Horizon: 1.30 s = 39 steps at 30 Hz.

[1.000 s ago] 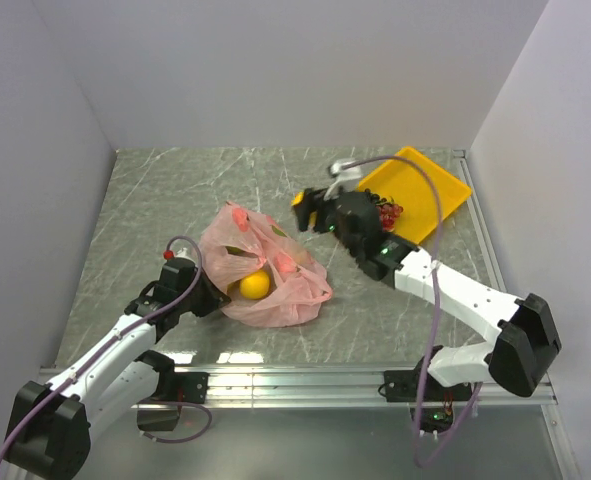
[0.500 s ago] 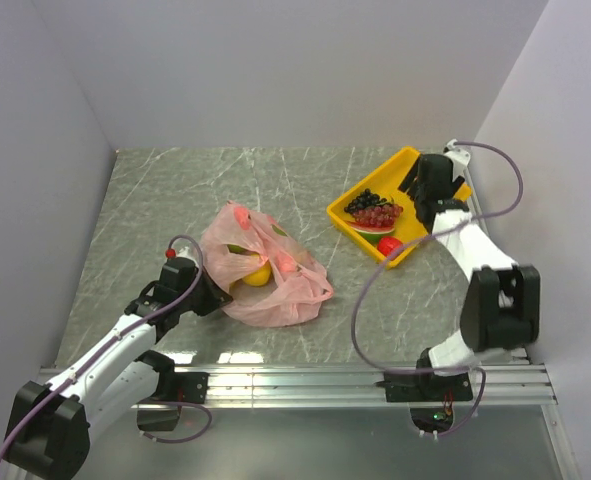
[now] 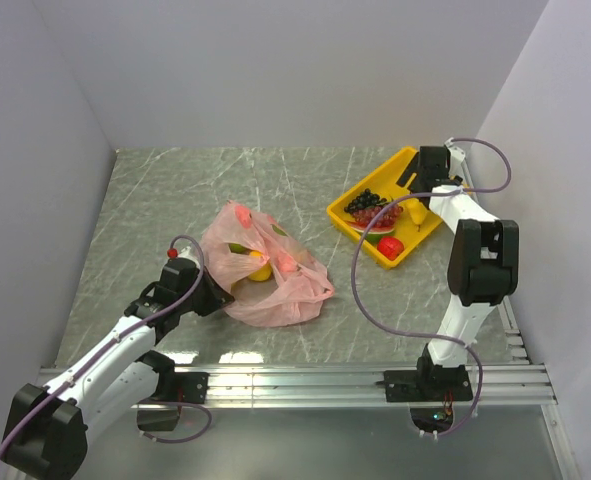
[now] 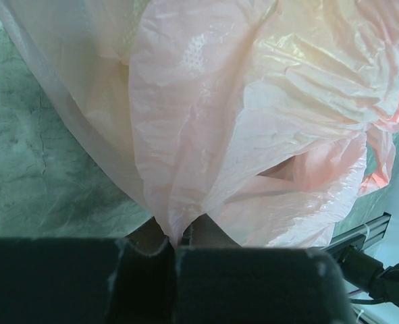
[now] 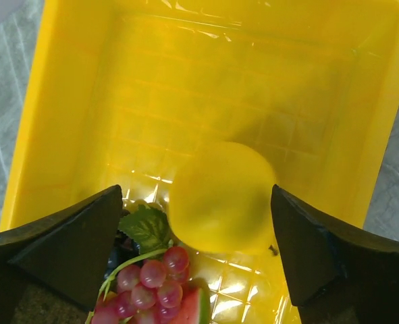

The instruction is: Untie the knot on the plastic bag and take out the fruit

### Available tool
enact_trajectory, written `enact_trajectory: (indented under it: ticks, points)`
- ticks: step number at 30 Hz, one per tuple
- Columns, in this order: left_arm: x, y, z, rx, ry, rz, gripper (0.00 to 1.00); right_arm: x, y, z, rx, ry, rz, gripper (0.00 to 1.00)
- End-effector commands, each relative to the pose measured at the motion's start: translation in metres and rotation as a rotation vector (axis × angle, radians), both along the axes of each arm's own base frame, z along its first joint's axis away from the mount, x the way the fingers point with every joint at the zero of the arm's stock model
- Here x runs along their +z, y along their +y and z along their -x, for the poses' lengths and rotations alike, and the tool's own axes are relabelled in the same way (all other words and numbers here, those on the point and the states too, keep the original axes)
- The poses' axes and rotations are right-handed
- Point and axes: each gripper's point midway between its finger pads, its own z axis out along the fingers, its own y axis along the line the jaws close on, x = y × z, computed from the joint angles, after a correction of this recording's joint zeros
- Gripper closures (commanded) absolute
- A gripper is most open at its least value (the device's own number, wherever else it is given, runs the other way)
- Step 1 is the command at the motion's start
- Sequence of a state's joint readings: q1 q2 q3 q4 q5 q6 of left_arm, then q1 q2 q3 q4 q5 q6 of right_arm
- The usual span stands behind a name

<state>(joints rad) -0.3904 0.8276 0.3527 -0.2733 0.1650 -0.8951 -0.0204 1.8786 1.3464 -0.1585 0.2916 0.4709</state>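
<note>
1. The right wrist view shows the right gripper (image 5: 196, 196) spread wide over the yellow tray (image 5: 71, 101). A yellow fruit (image 5: 219, 199) lies on the tray floor between its fingers (image 5: 64, 250). Whether either finger touches the fruit I cannot tell. Red grapes (image 5: 142, 283) and a watermelon slice (image 5: 194, 307) lie beside the fruit.
2. The left wrist view shows the left gripper (image 4: 175, 244) pressed together on a thin fold of the bag (image 4: 253, 121).
3. From above, the bag lies crumpled left of the table's middle, well apart from the tray at the far right. It is thin, see-through pink with red spots. A yellow-orange fruit (image 3: 261, 271) and a green fruit (image 3: 237, 248) show inside it.
4. The table (image 3: 155, 200) is grey-green and marbled. Plain pale walls (image 3: 275, 70) close it in on three sides.
</note>
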Motion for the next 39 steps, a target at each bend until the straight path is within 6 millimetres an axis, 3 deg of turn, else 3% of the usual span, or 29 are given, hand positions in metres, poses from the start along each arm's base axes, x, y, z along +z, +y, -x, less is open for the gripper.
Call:
enact_trajectory:
  ticks: [1, 6, 7, 9, 10, 13, 14, 16, 17, 19, 20, 24, 27, 32, 39]
  points:
    - [0.009, -0.005, -0.005, -0.028, -0.047, 0.010, 0.99, 0.033, -0.001, -0.001, -0.011, -0.080, -0.001, 0.02]
    - [0.009, -0.005, -0.006, -0.023, -0.049, 0.012, 0.99, 0.050, 0.007, 0.006, 0.043, -0.098, 0.029, 0.02]
    - [0.008, -0.004, -0.005, -0.019, -0.045, 0.012, 0.99, 0.065, 0.031, 0.008, 0.123, -0.135, 0.015, 0.03]
    - [0.008, -0.004, -0.005, -0.014, -0.045, 0.011, 0.99, 0.084, 0.054, 0.019, 0.230, -0.176, 0.045, 0.08]
    - [0.007, -0.004, -0.006, -0.012, -0.045, 0.011, 0.99, 0.089, 0.081, 0.024, 0.309, -0.188, 0.052, 0.09]
    - [0.008, -0.003, -0.007, -0.008, -0.045, 0.003, 0.99, 0.107, 0.128, 0.047, 0.487, -0.200, 0.124, 0.16]
    - [0.008, -0.003, -0.007, -0.007, -0.046, 0.002, 1.00, 0.110, 0.168, 0.060, 0.630, -0.210, 0.140, 0.19]
    - [0.008, -0.001, -0.008, 0.002, -0.045, -0.005, 0.99, 0.119, 0.205, 0.082, 0.762, -0.244, 0.144, 0.19]
    - [0.010, -0.001, -0.010, 0.005, -0.052, -0.006, 0.99, 0.116, 0.242, 0.103, 0.906, -0.252, 0.134, 0.20]
    - [0.015, 0.000, -0.014, 0.017, -0.064, -0.009, 0.99, 0.122, 0.278, 0.127, 1.038, -0.281, 0.097, 0.20]
    - [0.017, 0.001, -0.016, 0.025, -0.073, -0.018, 1.00, 0.121, 0.307, 0.147, 1.134, -0.287, 0.079, 0.20]
    - [0.026, 0.004, -0.025, 0.059, -0.091, -0.031, 0.99, 0.108, 0.370, 0.198, 1.394, -0.273, 0.048, 0.20]
    - [0.034, 0.002, -0.033, 0.082, -0.112, -0.009, 0.99, 0.091, 0.401, 0.221, 1.528, -0.239, 0.054, 0.17]
    - [0.035, -0.001, -0.039, 0.089, -0.102, 0.002, 0.98, 0.076, 0.430, 0.238, 1.644, -0.203, 0.091, 0.14]
    - [0.033, -0.004, -0.043, 0.085, -0.085, -0.004, 0.98, 0.047, 0.452, 0.245, 1.729, -0.117, 0.150, 0.13]
